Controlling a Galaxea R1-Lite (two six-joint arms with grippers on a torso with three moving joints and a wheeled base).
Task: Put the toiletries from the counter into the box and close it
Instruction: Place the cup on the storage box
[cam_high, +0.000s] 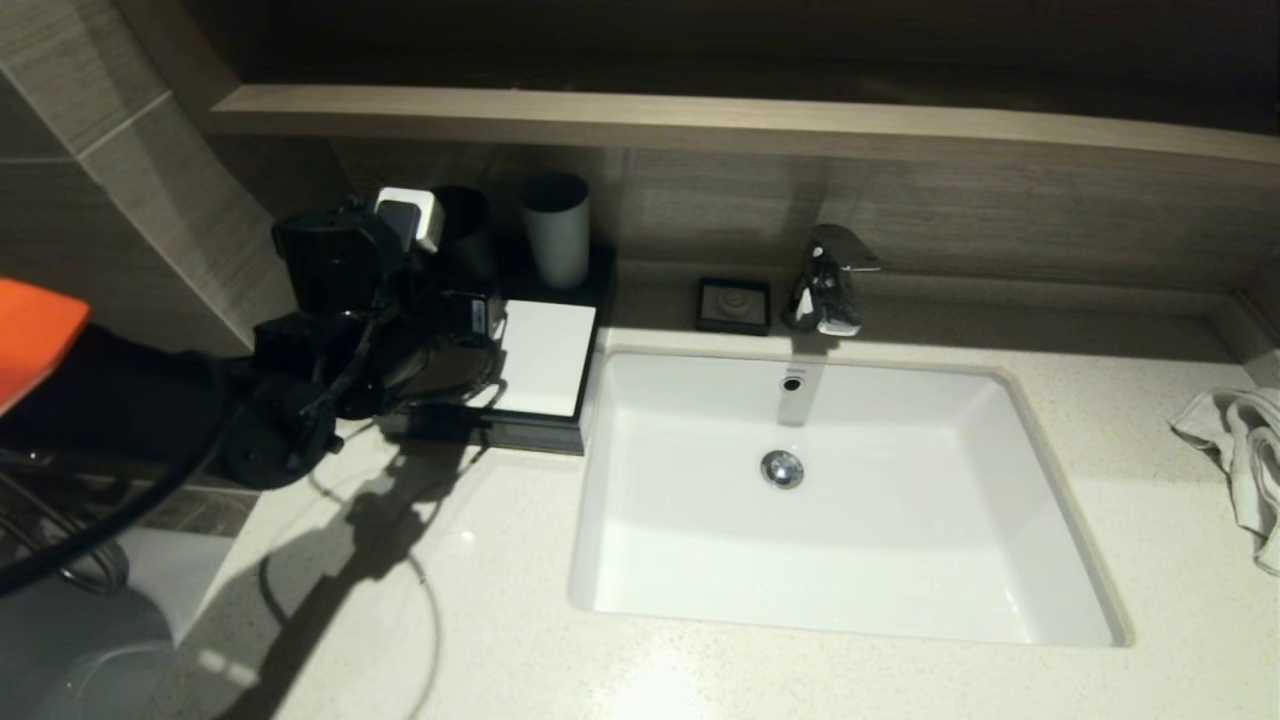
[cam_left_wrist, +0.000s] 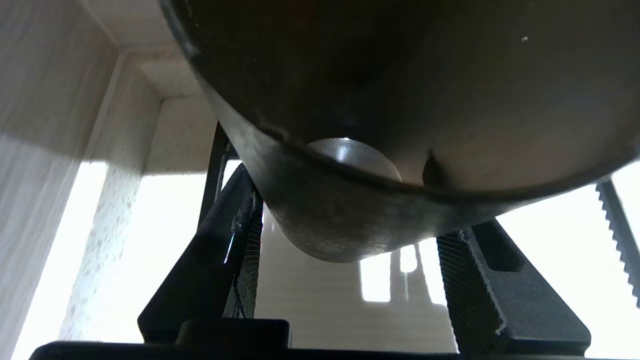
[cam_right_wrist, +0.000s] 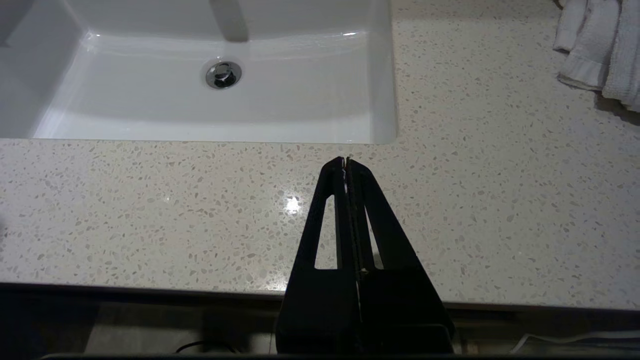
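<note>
The black box (cam_high: 532, 434) with its white top panel stands on the counter (cam_high: 800, 680) left of the sink; its front looks flush. No toiletries show in any view. My left gripper (cam_high: 465, 345) holds the black cup over the box's left part. In the left wrist view the left gripper (cam_left_wrist: 352, 215) has its fingers (cam_left_wrist: 240, 260) around the cup. The black cup (cam_left_wrist: 400, 100) fills the frame close to the camera and hides the fingertips. My right gripper (cam_right_wrist: 346, 159) is shut and empty, low over the counter (cam_right_wrist: 150, 210) by its front edge.
A grey cup (cam_high: 555, 230) stands on the box's rear right. A small black soap dish (cam_high: 734, 304) and a chrome faucet (cam_high: 828, 280) sit behind the sink (cam_high: 1060, 480). A white towel (cam_high: 1240, 450) lies far right. A wood-look ledge (cam_high: 700, 115) overhangs the back.
</note>
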